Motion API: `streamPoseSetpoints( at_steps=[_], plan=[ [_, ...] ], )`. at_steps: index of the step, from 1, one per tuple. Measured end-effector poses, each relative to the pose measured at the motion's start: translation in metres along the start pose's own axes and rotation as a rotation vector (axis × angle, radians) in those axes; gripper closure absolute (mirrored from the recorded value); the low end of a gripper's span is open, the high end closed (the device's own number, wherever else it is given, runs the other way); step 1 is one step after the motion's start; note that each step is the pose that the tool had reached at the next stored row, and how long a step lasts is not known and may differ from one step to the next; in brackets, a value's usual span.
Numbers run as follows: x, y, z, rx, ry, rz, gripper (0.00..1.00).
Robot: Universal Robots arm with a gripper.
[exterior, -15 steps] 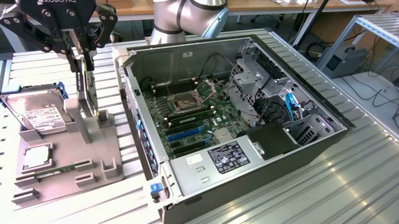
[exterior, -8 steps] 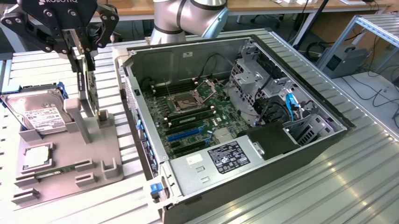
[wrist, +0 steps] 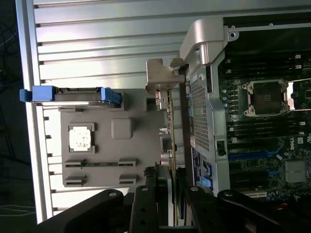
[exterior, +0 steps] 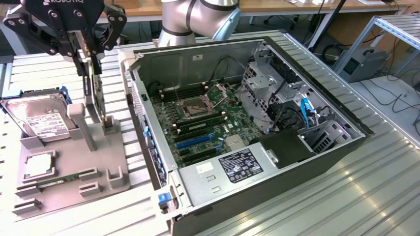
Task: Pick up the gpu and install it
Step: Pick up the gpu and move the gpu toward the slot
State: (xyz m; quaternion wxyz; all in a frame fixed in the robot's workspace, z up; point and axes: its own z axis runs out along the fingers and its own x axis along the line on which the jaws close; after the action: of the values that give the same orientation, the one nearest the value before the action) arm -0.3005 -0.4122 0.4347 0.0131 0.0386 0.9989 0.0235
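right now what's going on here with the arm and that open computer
The robot arm has its pincer at the top edge of the graphics card, which stands on edge in the gray holder beside the open computer case. The card is not yet in the case. A hard drive sits in the same holder.

1. A ribbed aluminium table spans the near scene.
2. A wooden desk stands far behind.
3. Grey floor with loose cables lies at the exterior view's right, below an aluminium frame.
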Motion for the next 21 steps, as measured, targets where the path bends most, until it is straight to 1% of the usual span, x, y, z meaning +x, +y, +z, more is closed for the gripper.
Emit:
streamPoseSetpoints(
  at_steps=[21],
  plan=[
    [-0.0056, 0.0004, 0.0002, -0.0001, 0.0000, 0.000, 0.73]
  ],
)
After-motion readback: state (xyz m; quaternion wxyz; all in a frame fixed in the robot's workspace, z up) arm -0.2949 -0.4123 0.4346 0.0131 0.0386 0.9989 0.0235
